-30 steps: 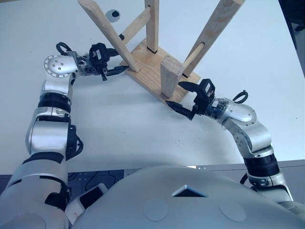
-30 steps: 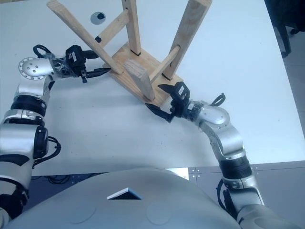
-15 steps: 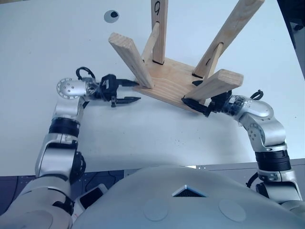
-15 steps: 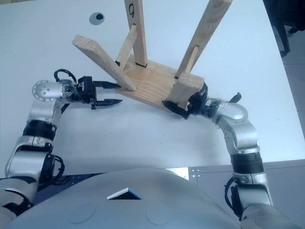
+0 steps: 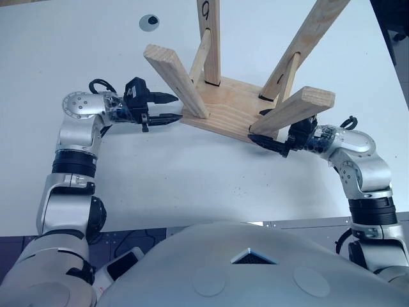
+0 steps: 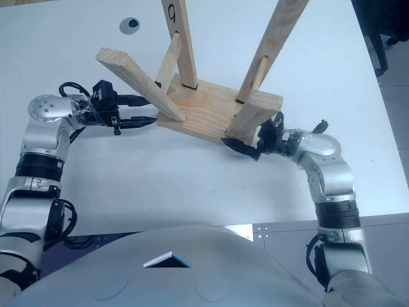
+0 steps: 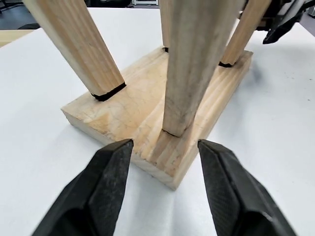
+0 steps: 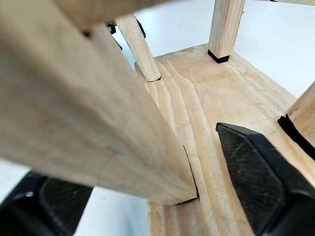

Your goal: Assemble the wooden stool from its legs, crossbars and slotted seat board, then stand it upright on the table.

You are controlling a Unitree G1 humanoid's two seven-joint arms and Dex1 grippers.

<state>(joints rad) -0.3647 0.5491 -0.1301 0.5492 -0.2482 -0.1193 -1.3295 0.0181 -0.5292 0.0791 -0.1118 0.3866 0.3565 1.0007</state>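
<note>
The wooden stool lies upside down on the white table, its seat board flat and its legs pointing up. The near left leg and the near right leg lean towards me. Crossbars join each near leg to the back leg on its side. My left gripper is open just off the board's left corner, its fingers apart from the wood. My right gripper is open at the near right corner, its fingers on either side of that leg's base.
A round dark hole sits in the table behind the stool on the left. The table's front edge runs close to me. A dark object stands past the table's right edge.
The stool has turned on the table, its near legs swinging apart. My right gripper has come around the near right leg's base. My left gripper has drawn up to the board's left corner.
</note>
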